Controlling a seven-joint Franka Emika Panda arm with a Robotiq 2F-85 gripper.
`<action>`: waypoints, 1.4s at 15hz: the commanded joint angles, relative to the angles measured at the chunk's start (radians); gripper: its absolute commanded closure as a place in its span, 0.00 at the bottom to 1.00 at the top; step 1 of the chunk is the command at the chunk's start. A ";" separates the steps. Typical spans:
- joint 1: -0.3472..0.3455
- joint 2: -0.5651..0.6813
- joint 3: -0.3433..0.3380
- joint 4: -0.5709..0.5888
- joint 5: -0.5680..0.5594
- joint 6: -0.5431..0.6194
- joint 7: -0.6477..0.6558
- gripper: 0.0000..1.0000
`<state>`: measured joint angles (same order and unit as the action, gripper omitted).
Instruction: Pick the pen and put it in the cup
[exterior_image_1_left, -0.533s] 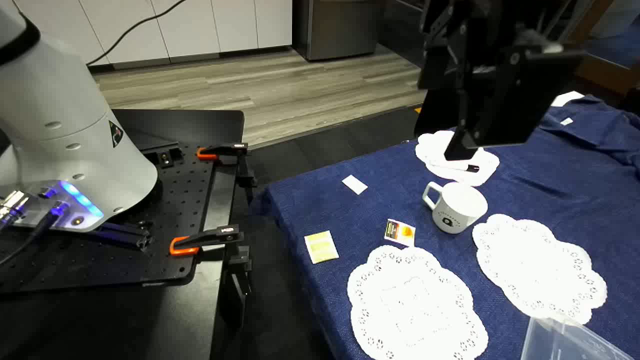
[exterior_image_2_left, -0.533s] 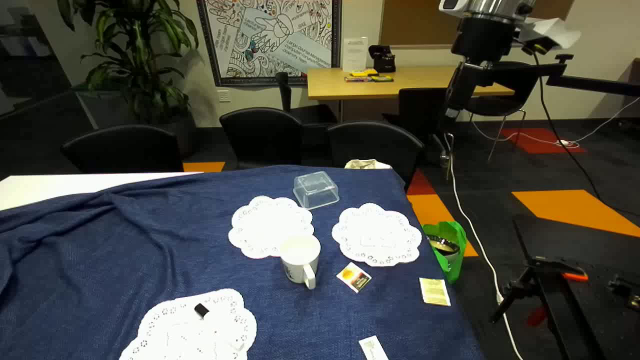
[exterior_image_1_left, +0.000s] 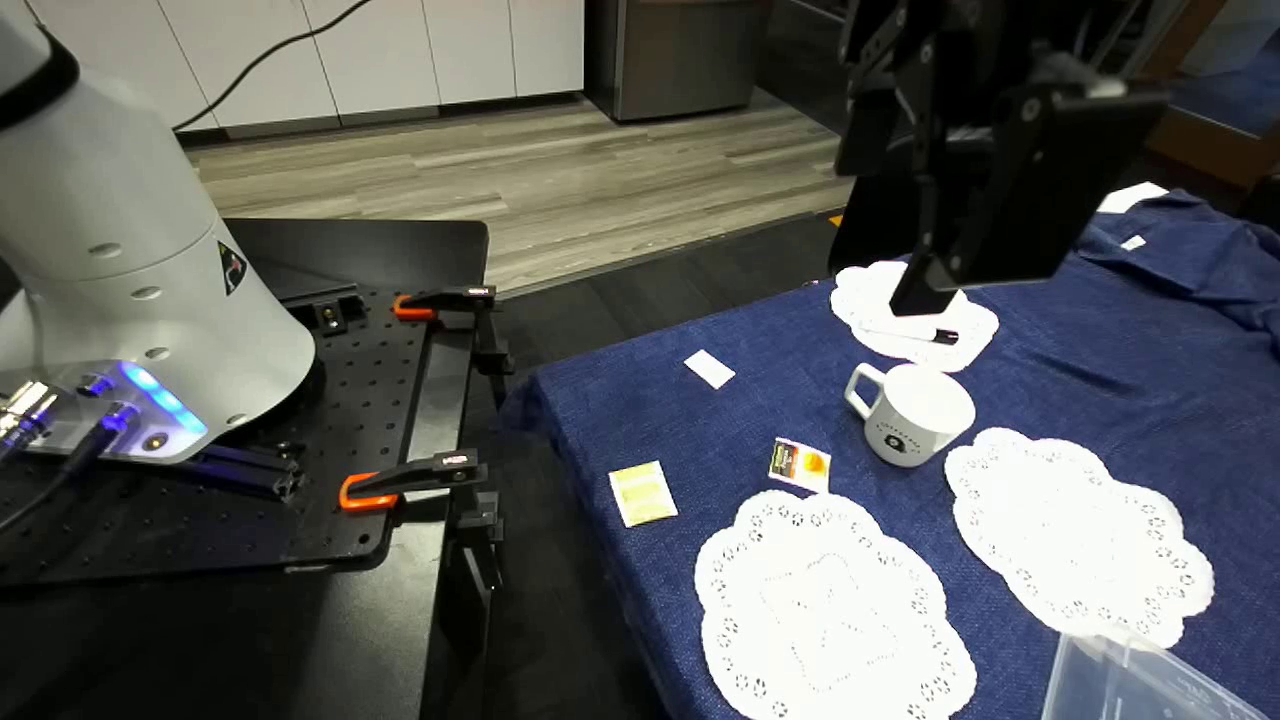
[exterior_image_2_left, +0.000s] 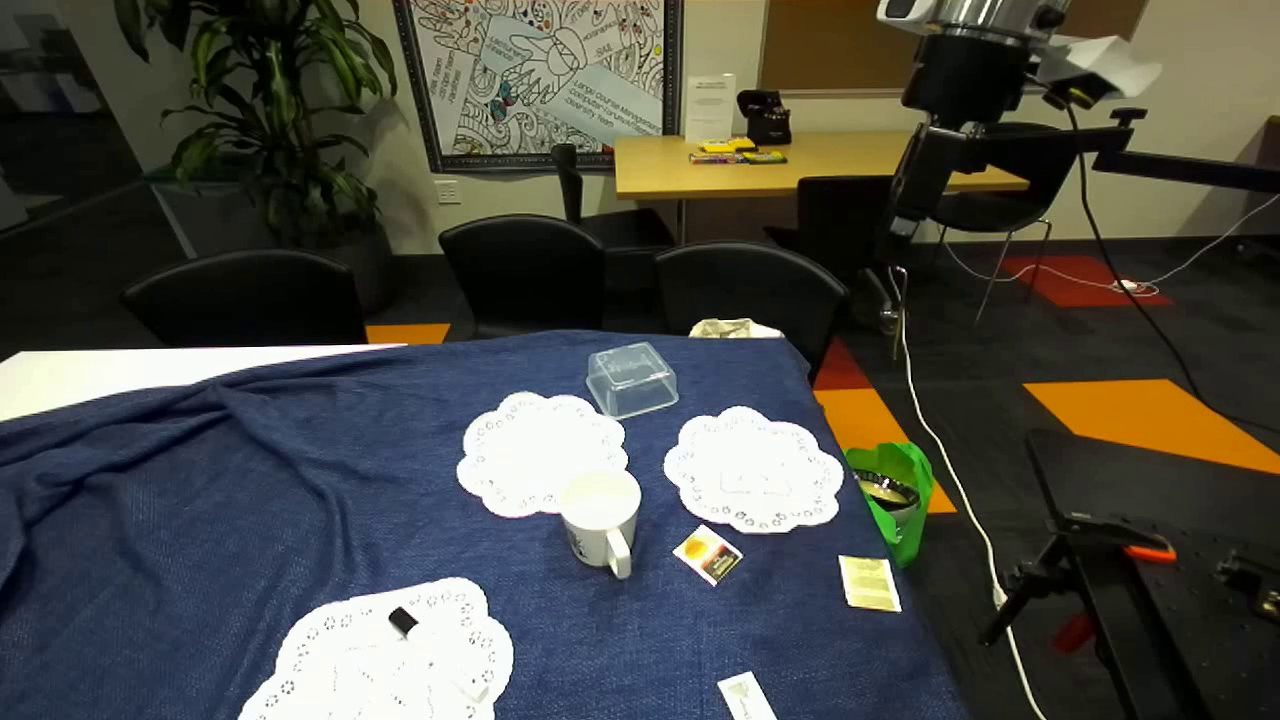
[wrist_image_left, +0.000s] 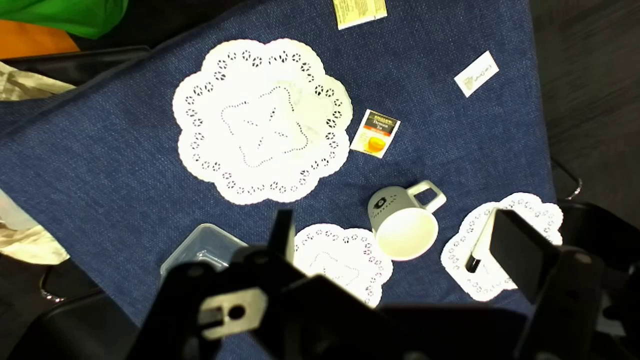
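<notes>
My gripper (wrist_image_left: 394, 220) is up in the air, and its two fingers (wrist_image_left: 522, 252) are spread wide apart. In the wrist view, the cup (wrist_image_left: 402, 225) shows in the gap between them, lower down. It stands upright on a dark blue cloth (exterior_image_1_left: 720, 430) that covers most of the bench (exterior_image_2_left: 100, 375). The pen (wrist_image_left: 482, 240) is white with a black end. It lies flat on a lacy white doily (exterior_image_1_left: 975, 322), and in an exterior view I see that doily on the far side of the cup.

In an exterior view, a second doily (exterior_image_1_left: 1080, 530) is just to the right of the cup, and a third doily (exterior_image_1_left: 830, 610) is at the near side. To the left of the cup lies a tea packet (exterior_image_1_left: 800, 467), then a yellow packet (exterior_image_1_left: 643, 493), and a small white packet (exterior_image_1_left: 710, 369) farther back. A clear tub (exterior_image_1_left: 1140, 685) sits near and to the right.

In an exterior view, the cloth is wrinkled on the left, and the white top of the bench peeks out there. Three black chairs (exterior_image_2_left: 520, 280) stand behind it. Far back I can see a green plant (exterior_image_2_left: 285, 130), a framed picture (exterior_image_2_left: 545, 80) on the wall (exterior_image_2_left: 412, 212) and a tan table (exterior_image_2_left: 830, 155). A green bag (exterior_image_2_left: 908, 520) is just past the bench's right edge.

My robot's pale base (exterior_image_1_left: 150, 290) is on the left in an exterior view, with wood floor (exterior_image_1_left: 560, 190) and white cupboards (exterior_image_1_left: 420, 50) far back.
</notes>
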<state>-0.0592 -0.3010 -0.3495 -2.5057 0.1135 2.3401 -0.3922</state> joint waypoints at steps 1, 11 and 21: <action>-0.014 0.023 0.067 0.019 -0.014 0.023 0.024 0.00; 0.042 0.232 0.245 0.185 0.001 0.128 0.150 0.00; 0.075 0.527 0.366 0.410 -0.021 0.224 0.229 0.00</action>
<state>0.0082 0.1416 -0.0049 -2.1715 0.1026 2.5337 -0.2073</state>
